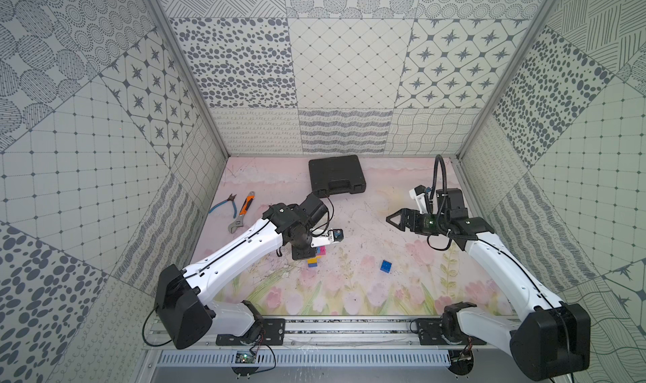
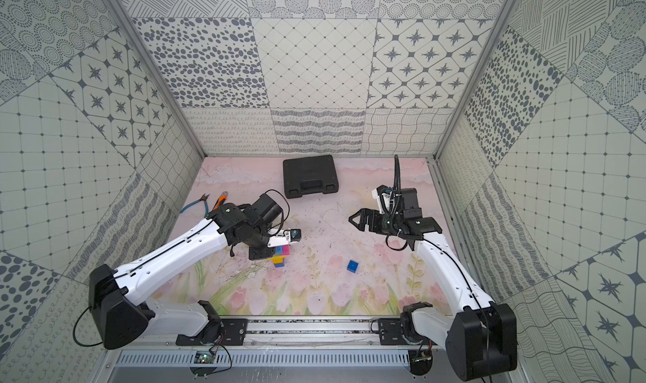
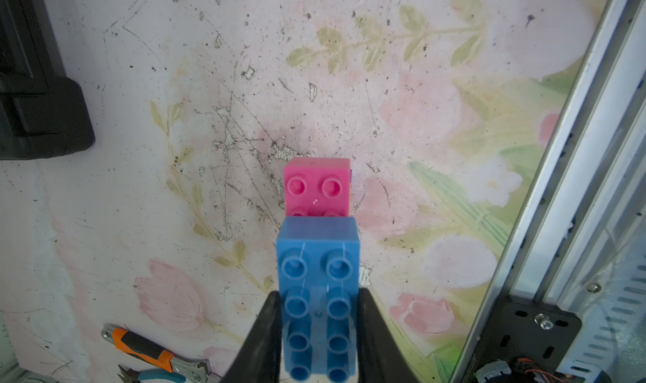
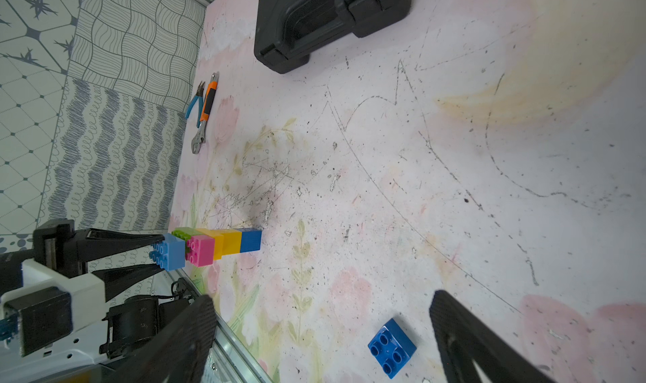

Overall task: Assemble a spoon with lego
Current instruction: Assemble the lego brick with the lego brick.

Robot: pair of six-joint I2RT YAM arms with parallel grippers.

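- Near the left edge of the tabletop (image 1: 363,224), toward its back-left corner, blue-handled cutting pliers (image 1: 230,202) lie just beside an orange-handled adjustable wrench (image 1: 242,211). Both lie flat.
- The left gripper (image 3: 318,301) reaches down from above, a little left of the tabletop's middle. Its jaws are partly closed and clamp the two long sides of a light blue brick (image 3: 318,238).
- That brick is the top of the spoon (image 4: 209,246), which stands upright a little left of the middle and somewhat toward the front edge. Under the light blue top sit a pink brick (image 3: 316,185) and a lime green brick (image 4: 181,232) side by side. Below them is a yellow section (image 4: 227,241), then a dark blue foot (image 4: 250,239) that meets the tabletop. The top views show only part of the spoon, since the wrist covers the rest.
- A black plastic case (image 1: 336,175) lies closed, near the middle of the back edge.
- One loose dark blue square brick (image 1: 386,266) lies studs up, right of the spoon and well apart from it, toward the front edge.
- The right gripper (image 1: 388,219) hangs above the right half of the tabletop, pointing toward the middle. Its jaws are spread wide and hold nothing.
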